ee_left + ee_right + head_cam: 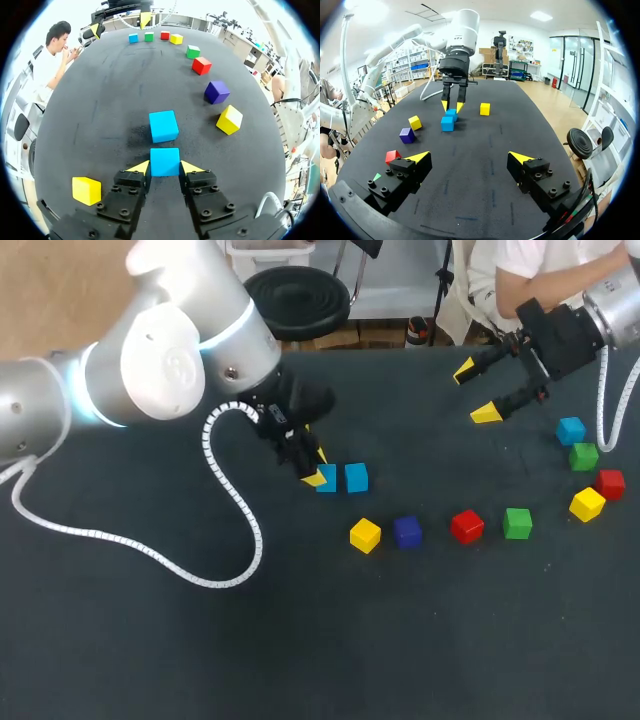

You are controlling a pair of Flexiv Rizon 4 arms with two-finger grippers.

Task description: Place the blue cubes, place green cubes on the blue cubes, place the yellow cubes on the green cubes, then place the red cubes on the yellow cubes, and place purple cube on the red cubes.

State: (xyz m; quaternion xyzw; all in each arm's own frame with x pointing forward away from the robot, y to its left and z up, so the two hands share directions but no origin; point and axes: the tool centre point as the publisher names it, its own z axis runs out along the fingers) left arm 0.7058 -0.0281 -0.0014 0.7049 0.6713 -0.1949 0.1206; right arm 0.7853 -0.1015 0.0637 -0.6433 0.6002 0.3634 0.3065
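Observation:
My left gripper [315, 470] is down on the table, shut on a blue cube [164, 161] that rests on the cloth. A second blue cube [356, 477] stands just ahead of it, a small gap apart [163, 126]. A yellow cube [365, 535], a purple cube [407, 532], a red cube [466, 526] and a green cube [517, 523] lie in a row nearer the front. My right gripper [475, 392] hangs open and empty above the far right of the table, also seen in its own view [470, 157].
At the right edge sit another blue cube [571, 430], green cube [583, 455], red cube [610, 483] and yellow cube [587, 504]. One more yellow cube [86, 190] lies beside my left gripper, hidden under that arm in the head view.

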